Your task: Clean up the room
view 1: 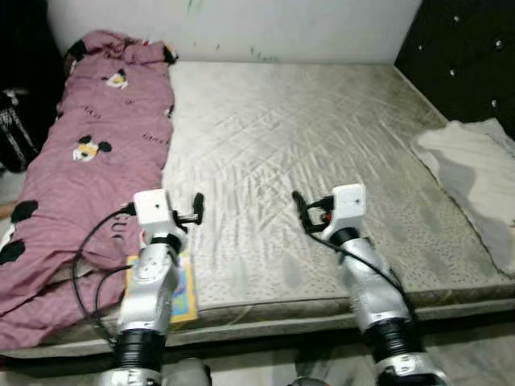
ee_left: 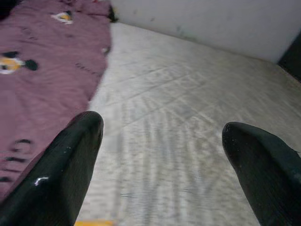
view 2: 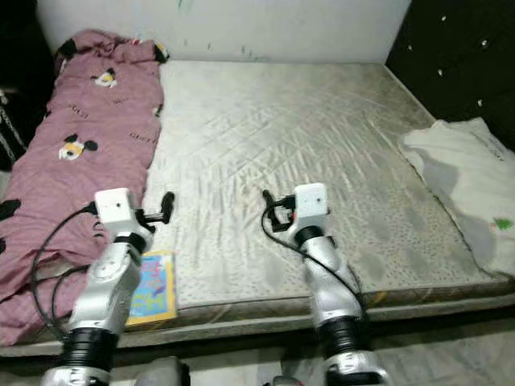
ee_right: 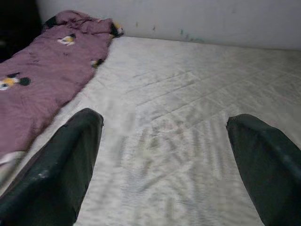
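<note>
A mauve blanket with cartoon mouse prints lies crumpled along the left side of a bare grey mattress. A colourful book rests at the mattress's front left edge, partly under my left arm. At the right edge lies a white cloth. My left gripper hovers open over the mattress beside the blanket's edge, with nothing between its fingers. My right gripper hovers open over the middle front of the mattress, its fingers wide apart and holding nothing.
A white wall runs behind the bed. A black padded panel stands at the back right. A dark bag sits left of the bed. The bed's front edge is just below my arms.
</note>
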You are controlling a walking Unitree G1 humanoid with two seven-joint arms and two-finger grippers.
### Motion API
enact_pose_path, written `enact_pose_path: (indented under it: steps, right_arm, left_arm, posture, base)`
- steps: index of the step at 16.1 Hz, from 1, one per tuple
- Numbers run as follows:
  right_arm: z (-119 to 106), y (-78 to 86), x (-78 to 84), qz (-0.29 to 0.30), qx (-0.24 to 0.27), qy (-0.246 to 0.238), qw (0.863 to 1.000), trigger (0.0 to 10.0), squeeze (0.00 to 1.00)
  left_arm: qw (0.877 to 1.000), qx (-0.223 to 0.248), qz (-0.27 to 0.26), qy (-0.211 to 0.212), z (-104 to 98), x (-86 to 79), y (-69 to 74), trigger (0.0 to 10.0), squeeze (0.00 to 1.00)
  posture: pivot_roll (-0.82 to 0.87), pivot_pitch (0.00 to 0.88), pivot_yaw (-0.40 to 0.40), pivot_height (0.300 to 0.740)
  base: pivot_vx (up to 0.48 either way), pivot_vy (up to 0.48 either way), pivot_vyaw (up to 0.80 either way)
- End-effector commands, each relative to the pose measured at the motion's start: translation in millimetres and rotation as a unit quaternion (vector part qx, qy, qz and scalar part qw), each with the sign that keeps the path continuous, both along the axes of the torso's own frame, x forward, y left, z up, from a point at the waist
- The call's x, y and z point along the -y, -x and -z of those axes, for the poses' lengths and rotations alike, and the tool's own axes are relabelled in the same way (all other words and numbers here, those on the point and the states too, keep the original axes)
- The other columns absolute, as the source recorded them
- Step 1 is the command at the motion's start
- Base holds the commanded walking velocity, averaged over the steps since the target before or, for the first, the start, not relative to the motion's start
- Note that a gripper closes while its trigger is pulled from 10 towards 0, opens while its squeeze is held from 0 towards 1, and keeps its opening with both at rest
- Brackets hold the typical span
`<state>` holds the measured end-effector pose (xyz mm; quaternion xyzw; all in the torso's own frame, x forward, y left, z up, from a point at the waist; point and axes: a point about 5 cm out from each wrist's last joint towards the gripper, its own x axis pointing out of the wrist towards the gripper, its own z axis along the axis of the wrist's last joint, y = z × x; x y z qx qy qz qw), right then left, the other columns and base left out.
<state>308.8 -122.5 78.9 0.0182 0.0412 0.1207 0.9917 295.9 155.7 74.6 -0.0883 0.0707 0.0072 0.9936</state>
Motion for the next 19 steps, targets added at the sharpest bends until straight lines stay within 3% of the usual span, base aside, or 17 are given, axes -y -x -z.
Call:
enact_pose_path:
  steps: [1,16,19]
  right_arm:
    - [1,-0.3,-1.3,-0.005,-0.006,0.004,1.0,10.0,0.0]
    - [-2,-1.4,-2.1,-0.009,0.002,0.004,1.0,10.0,0.0]
    - [-13,-3.6,-3.0,-0.012,0.017,-0.005,1.0,10.0,0.0]
  left_arm:
    - [1.0,-0.003,-0.002,-0.001,0,-1.4,-0.6,10.0,0.0]
    - [1.0,0.002,-0.006,-0.012,-3,-1.7,-2.1,10.0,0.0]
    - [0.999,0.025,-0.024,-0.043,-13,-5.1,-5.4,10.0,0.0]
  posture:
    - [-0.01,0.0,-0.039,0.74]
    - [-0.01,0.0,-0.041,0.74]
    - [-0.01,0.0,-0.041,0.74]
  base:
    - [0.0,0.48,0.0]
    - [0.0,0.48,0.0]
    - [0.0,0.0,0.0]
